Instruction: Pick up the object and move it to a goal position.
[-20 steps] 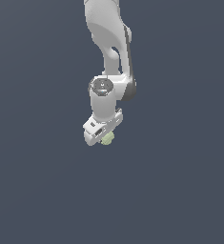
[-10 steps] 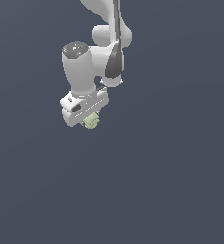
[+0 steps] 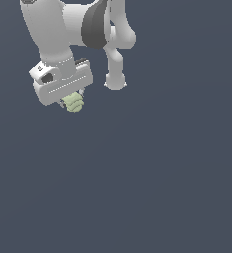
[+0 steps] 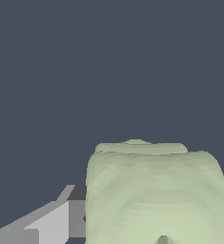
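The exterior view shows part of the white, glossy robot arm (image 3: 63,34) with its dark grey joint band, reaching in from the top edge toward the exterior view's left. At its end sits the white block-shaped gripper (image 3: 72,99), and under it hangs one small pale yellow-green lumpy blob (image 3: 73,103), pressed against the gripper's underside. This view mostly hides the fingers behind the gripper body and the blob, so the grip itself cannot be read from here.

The wrist view gives what the exterior view lacks: the blob (image 4: 156,195) sits close to the camera, its rounded bumps stacked in soft ridges, with a light grey finger (image 4: 51,224) just beside it on one side and a sliver of another at the opposite edge. The jaws are clenched on the blob, one on each flank.

Counted: one arm, one gripper, one blob. Behind everything lies a flat, plain dark blue-grey background (image 3: 176,188), with the blob hanging clear of it in both views.
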{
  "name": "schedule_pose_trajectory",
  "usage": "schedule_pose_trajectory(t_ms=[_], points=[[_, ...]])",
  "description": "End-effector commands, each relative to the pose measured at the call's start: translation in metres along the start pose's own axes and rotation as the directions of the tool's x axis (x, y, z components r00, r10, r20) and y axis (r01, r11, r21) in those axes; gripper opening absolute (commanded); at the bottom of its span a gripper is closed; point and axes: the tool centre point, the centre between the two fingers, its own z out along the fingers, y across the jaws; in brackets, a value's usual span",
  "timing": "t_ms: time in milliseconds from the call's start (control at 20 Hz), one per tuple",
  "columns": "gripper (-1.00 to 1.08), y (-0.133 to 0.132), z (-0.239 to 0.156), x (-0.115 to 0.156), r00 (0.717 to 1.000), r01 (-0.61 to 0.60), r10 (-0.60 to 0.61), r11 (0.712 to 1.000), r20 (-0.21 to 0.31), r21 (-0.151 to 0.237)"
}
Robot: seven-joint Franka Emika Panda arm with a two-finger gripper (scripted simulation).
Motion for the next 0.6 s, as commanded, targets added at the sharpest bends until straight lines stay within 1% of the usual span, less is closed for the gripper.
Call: schedule_pose_trajectory(t_ms=[0, 300, 550], points=[[-1.0, 0.006, -0.022, -0.017, 1.0, 0.001, -0.001, 1.0, 0.0, 0.001], [-1.0, 0.019, -0.061, -0.046, 1.0, 0.001, -0.001, 1.0, 0.001, 0.001], [-1.0, 0.026, -0.079, -0.059, 1.0, 0.0, 0.0, 1.0, 0.002, 0.0]])
